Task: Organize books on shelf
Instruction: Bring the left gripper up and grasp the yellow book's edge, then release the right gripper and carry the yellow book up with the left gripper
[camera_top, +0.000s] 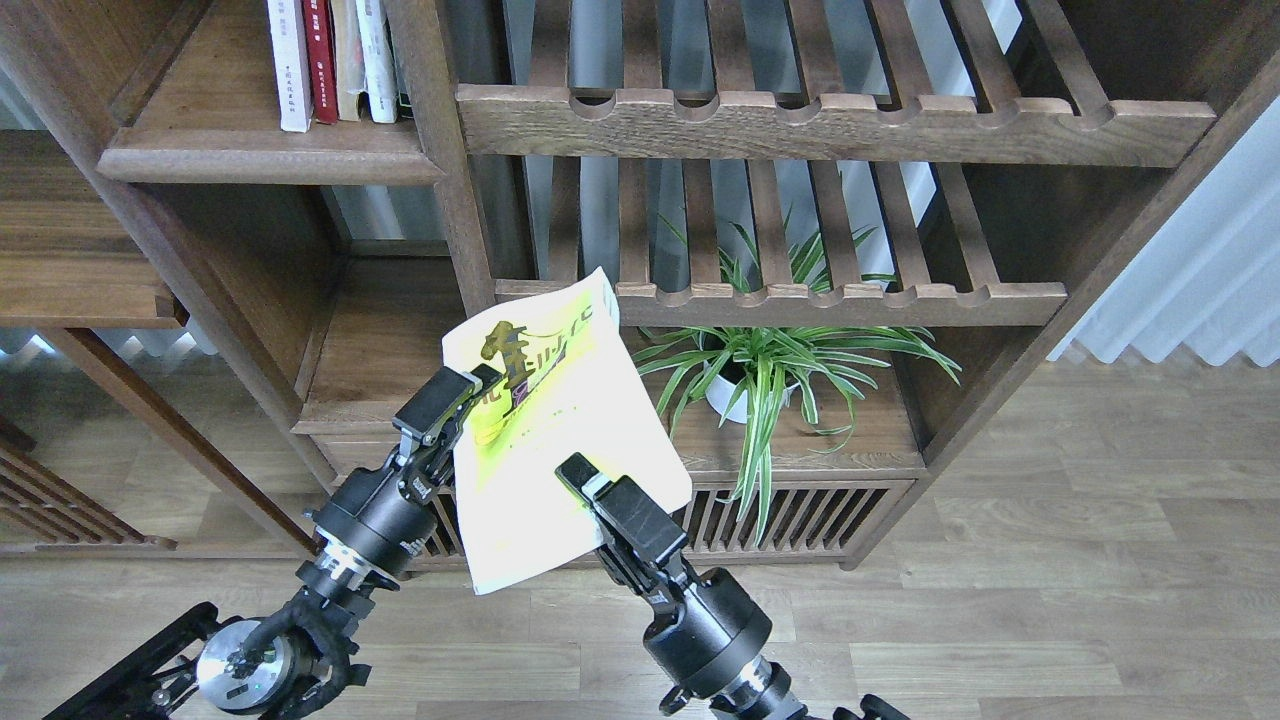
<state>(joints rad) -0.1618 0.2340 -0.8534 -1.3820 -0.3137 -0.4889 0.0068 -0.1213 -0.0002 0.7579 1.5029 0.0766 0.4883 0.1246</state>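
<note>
Shelf (270, 160) lay up-left of both tools; right tool (580, 480) gripped the yellow-green book (560, 430), long axis tilted; left tool (470, 395), nearer, gripped its left edge.

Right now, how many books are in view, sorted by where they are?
Held in the end effectors: 1, the yellow book
Standing on the shelf: 4, the upright books; a fifth may hide behind the post
Total: 5

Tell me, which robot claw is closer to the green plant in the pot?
The right gripper. It pinches the yellow-green book just left of the potted plant. The left gripper sits at the book's far edge, farther from the plant.
</note>
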